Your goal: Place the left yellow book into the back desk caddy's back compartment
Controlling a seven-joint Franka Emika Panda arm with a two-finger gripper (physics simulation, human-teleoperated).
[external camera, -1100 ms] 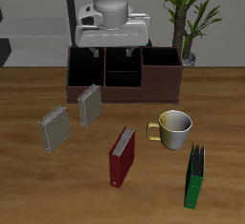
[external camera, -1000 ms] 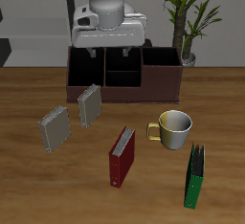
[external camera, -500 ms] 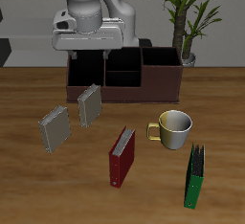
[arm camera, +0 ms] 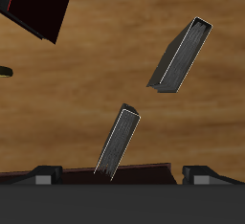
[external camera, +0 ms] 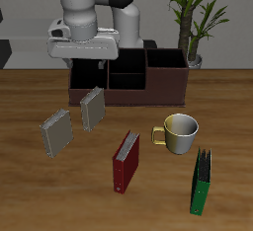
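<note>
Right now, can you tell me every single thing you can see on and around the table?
yellow books: two, pale tan-grey, standing on the table in front of the desk caddy; the second one is nearer the front edge.
desk caddy: one, dark maroon-brown with black cells, at the back of the table.
red book: one, dark red, middle of the table, toward the front.
mug: one, olive-yellow to white outside and pale grey-white inside, beside the red book.
green book: one, green, upright near the front edge.
plant: one, green leaves, behind the caddy.
table: one, brown wood.
claw: one, white-grey arm, above the caddy's end; it is open.
</note>
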